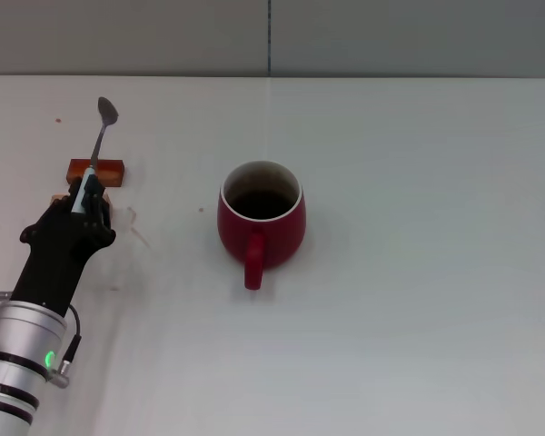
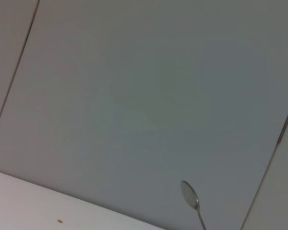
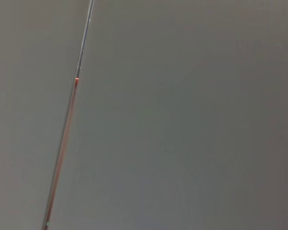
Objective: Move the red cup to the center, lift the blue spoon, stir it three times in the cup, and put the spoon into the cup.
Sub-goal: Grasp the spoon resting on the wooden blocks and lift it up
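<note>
One left end effector (image 1: 84, 202) hides the blue spoon (image 1: 102, 127) handle's lower end.

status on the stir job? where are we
Done: the cup stands upright near the table's middle. In hand: the left end effector grips the spoon by its handle, bowl pointing away past an orange-brown block; the left wrist view shows the bowl raised against the wall. Left: carry the spoon to the cup, stir three times, drop it in. The right arm is out of sight.
</note>
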